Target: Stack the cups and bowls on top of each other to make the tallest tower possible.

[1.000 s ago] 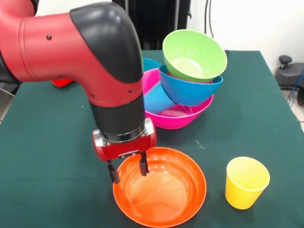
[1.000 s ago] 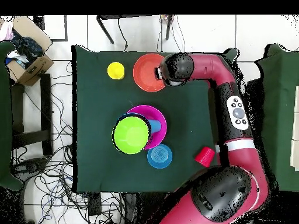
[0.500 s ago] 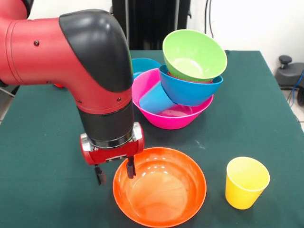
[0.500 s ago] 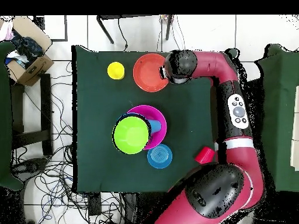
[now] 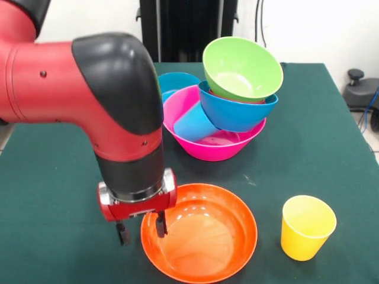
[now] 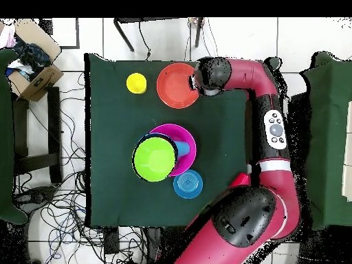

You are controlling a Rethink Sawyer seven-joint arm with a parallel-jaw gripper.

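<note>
Green worktop carries an upright orange bowl, mouth skyward; the gripper straddles its rim with fingers parted, one inside, one outside, gripping nothing.

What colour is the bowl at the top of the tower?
Light green; the front view shows it best.

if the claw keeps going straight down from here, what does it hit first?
Most likely the rim of the large orange bowl: the open claw straddles its edge, one finger inside, one outside. The outer finger would otherwise reach the green table. Depth is hard to judge.
</note>
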